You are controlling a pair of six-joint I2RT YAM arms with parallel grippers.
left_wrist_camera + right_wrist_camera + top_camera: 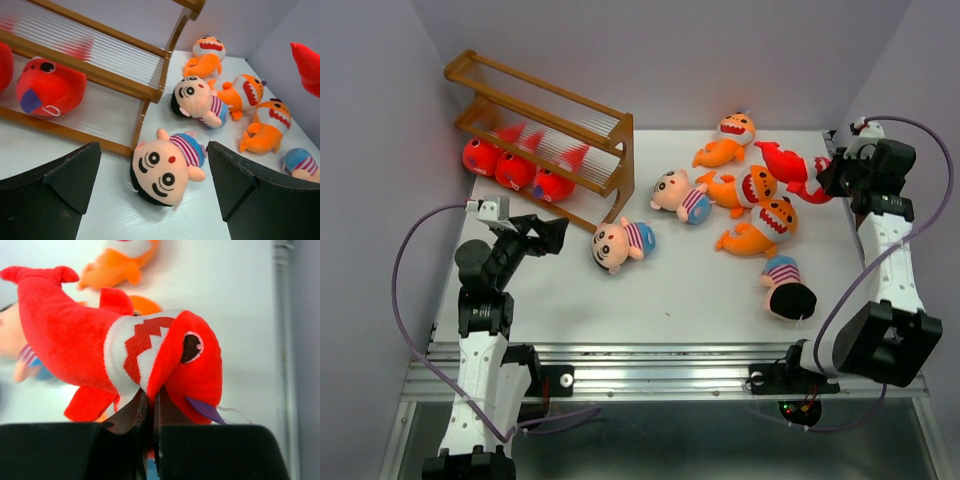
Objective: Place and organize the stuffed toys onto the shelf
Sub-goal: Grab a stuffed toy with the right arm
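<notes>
The brown wooden shelf (pixel 626 165) stands at the back left, with three red sharks (pixel 516 168) on its lowest tier. My right gripper (pixel 827 181) is at the back right, shut on the mouth edge of a red shark (pixel 100 340), which hangs above the table. My left gripper (pixel 553 235) is open and raised, just left of a striped-shirt boy toy (pixel 620 245). In the left wrist view that boy (pixel 167 162) lies face up between the spread fingers (pixel 75 180), beside the shelf's corner post (pixel 150 92).
Loose on the table: another boy (pixel 682 195), three orange sharks (pixel 728 138) (pixel 745 188) (pixel 765 225), and a face-down boy (pixel 788 290) at the front right. Walls close in on the left, back and right.
</notes>
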